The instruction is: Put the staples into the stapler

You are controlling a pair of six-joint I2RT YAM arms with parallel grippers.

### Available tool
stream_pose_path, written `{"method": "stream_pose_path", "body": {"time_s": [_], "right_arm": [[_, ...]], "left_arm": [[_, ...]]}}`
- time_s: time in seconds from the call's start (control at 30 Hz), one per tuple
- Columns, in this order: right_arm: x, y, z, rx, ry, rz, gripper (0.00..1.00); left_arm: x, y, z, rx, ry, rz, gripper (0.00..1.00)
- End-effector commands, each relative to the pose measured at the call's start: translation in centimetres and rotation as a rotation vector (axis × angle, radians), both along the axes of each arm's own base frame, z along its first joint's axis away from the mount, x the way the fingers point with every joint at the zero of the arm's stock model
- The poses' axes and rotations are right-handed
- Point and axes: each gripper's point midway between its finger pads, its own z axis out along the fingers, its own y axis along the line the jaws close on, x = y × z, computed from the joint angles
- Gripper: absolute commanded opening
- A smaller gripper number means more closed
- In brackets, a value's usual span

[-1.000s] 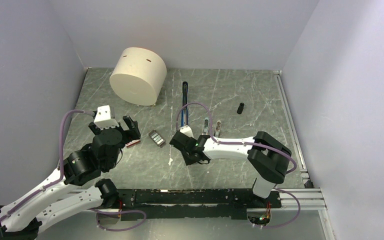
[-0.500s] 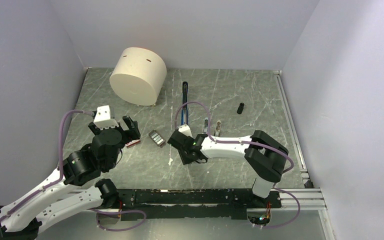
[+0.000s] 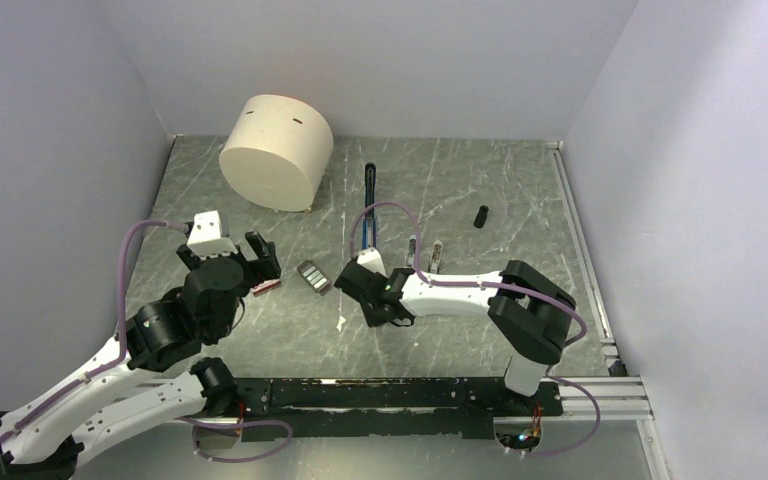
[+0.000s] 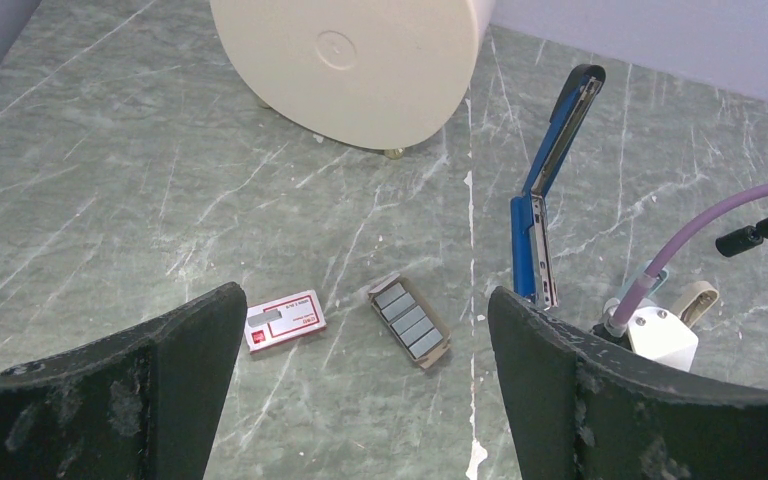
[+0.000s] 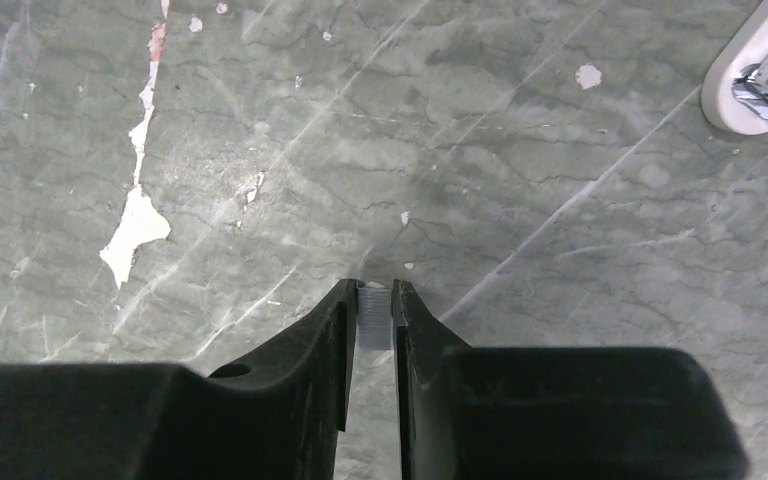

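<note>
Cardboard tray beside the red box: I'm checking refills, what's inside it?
The tray holds a row of grey staple blocks, filling it. Whatever lies beneath them is covered.

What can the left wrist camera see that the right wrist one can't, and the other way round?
Only left wrist: the open stapler, the tray of staples, their red-and-white box, a cream drum. Only right wrist: a staple strip pinched in the right tool. Both: the grey marbled table.

Big cream drum (image 3: 277, 150) far left on grey marble tabletop (image 3: 460, 180). Small blk cylinder (image 3: 481, 217) far right, lying flat. Beige oval lump (image 4: 695, 297) & pale-blue capsule (image 4: 657, 272) side by side, mid-table.
</note>
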Motion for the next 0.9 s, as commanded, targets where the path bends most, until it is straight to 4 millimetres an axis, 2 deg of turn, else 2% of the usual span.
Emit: {"method": "stream_pose_path", "body": {"time_s": [0.0, 0.13, 0.3, 0.43, 0.67, 0.87], "right_arm": [[1.4, -0.7, 1.2, -0.015, -0.071, -0.044, 0.22], [3.3, 0.0, 3.7, 0.053, -0.154, -0.089, 0.22], [7.2, 1.1, 7.6, 0.162, -0.28, -0.173, 0.22], [10.1, 1.5, 9.4, 0.207, -0.36, -0.242, 0.22], [14.2, 1.7, 10.5, 0.229, -0.445, -0.334, 0.22], [16.2, 1.8, 9.8, 0.214, -0.463, -0.367, 0.22]], "left_arm": [[0.0, -0.2, 1.0, -0.034, -0.023, -0.006, 0.95], [0.0, -0.2, 1.0, -0.04, -0.024, -0.007, 0.94], [-0.2, 0.0, 1.3, -0.057, -0.039, -0.007, 0.94], [-0.2, 0.0, 1.3, -0.066, -0.04, -0.01, 0.94], [-0.3, -0.3, 1.3, -0.072, -0.039, -0.028, 0.94], [-0.2, -0.5, 1.3, -0.07, -0.039, -0.03, 0.95]]}}
